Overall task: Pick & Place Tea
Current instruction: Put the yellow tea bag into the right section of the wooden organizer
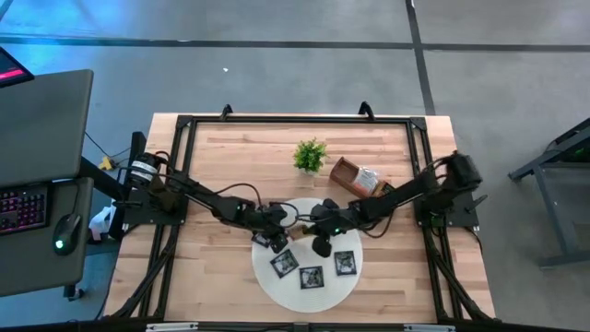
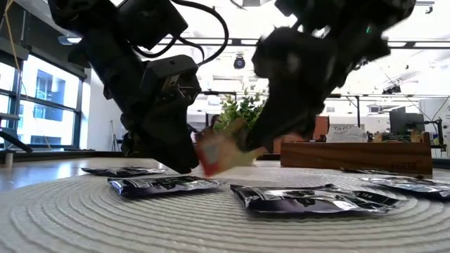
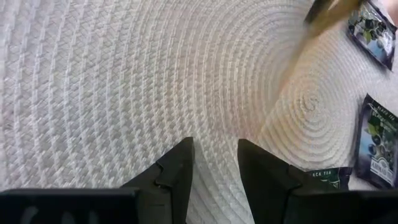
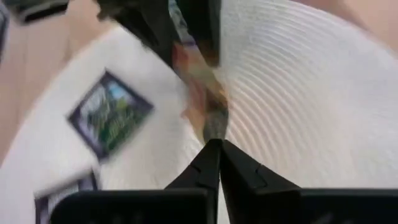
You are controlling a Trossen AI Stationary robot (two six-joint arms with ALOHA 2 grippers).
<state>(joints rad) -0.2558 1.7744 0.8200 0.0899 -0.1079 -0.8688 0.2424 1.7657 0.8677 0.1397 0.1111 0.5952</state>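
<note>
A white and orange tea sachet (image 2: 215,153) hangs tilted above the round white woven mat (image 1: 318,300), in my shut right gripper (image 4: 216,144). That gripper is over the mat's middle (image 1: 321,245). Three black sachets (image 1: 311,277) lie flat on the mat's near half and show in the low view (image 2: 309,198). My left gripper (image 3: 214,162) is open just above the mat, left of the right one (image 1: 274,242). A black sachet (image 3: 323,178) lies beside one of its fingers. My right gripper pinches the white and orange sachet by one edge (image 4: 211,127) between its two fingertips. The fingers slant down from the table's right. The sachet is lifted clear of the mat, tilted, and sticks out beyond the fingertips toward the left gripper.
A long brown wooden tray (image 1: 346,173) with more sachets sits on the table's far right part, and shows behind the mat in the low view (image 2: 351,156). A small green potted plant (image 1: 310,155) stands left of it. A black frame (image 1: 277,120) rims the table.
</note>
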